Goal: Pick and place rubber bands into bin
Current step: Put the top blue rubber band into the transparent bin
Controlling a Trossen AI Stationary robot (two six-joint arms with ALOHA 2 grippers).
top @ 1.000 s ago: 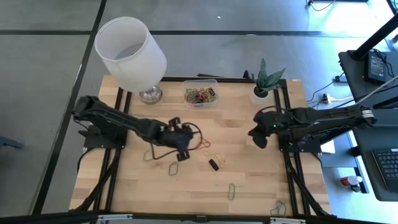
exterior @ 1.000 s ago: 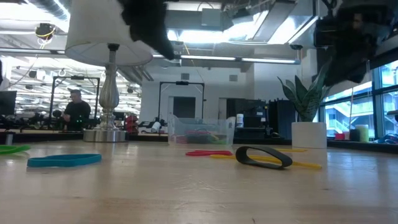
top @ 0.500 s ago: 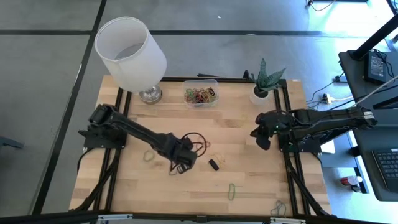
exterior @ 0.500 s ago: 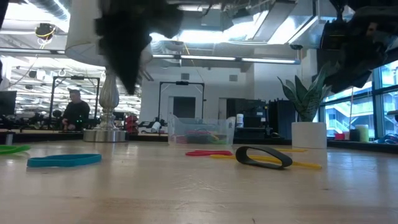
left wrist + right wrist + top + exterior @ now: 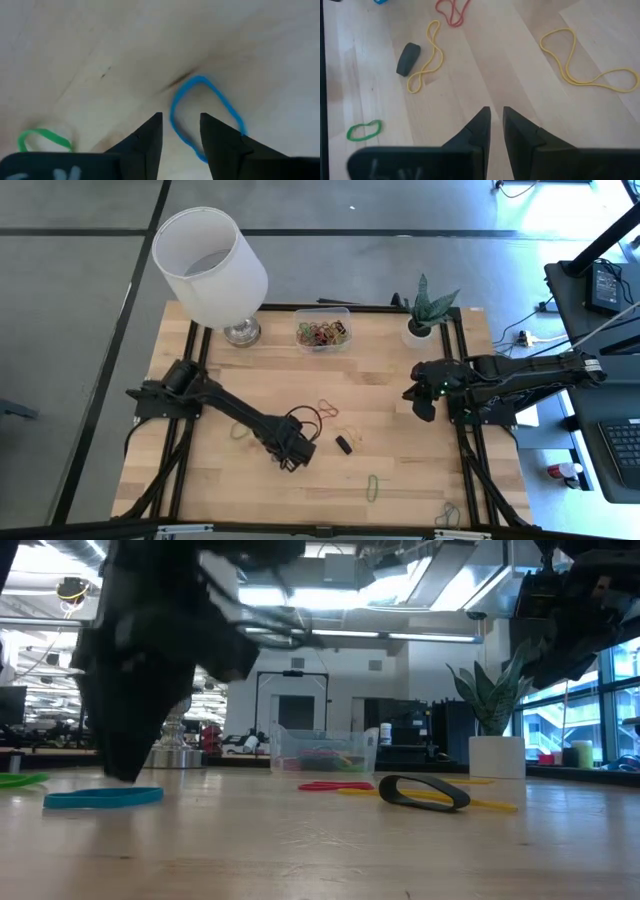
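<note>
My left gripper [image 5: 181, 131] points straight down near the table's middle, low over a blue rubber band [image 5: 226, 106] that lies flat on the wood. Its fingers are open, and one side of the loop runs between their tips; I cannot tell whether they touch it. In the low view the band [image 5: 102, 798] lies just beside the blurred gripper [image 5: 125, 765]. The clear bin [image 5: 322, 333] stands at the far edge with several bands inside. My right gripper [image 5: 496, 111] hangs above the table's right side, open by a narrow gap, with nothing in it.
Loose bands lie around: red [image 5: 328, 411], yellow [image 5: 347, 430], black [image 5: 343, 445], green [image 5: 372, 487], olive [image 5: 240, 430]. A white lamp [image 5: 210, 265] stands at the far left and a potted plant [image 5: 425, 315] at the far right, on either side of the bin.
My left gripper has come down toward the table and moved toward its near edge, tipping from a slant until it points straight down over the blue band. The band has stayed where it was.
</note>
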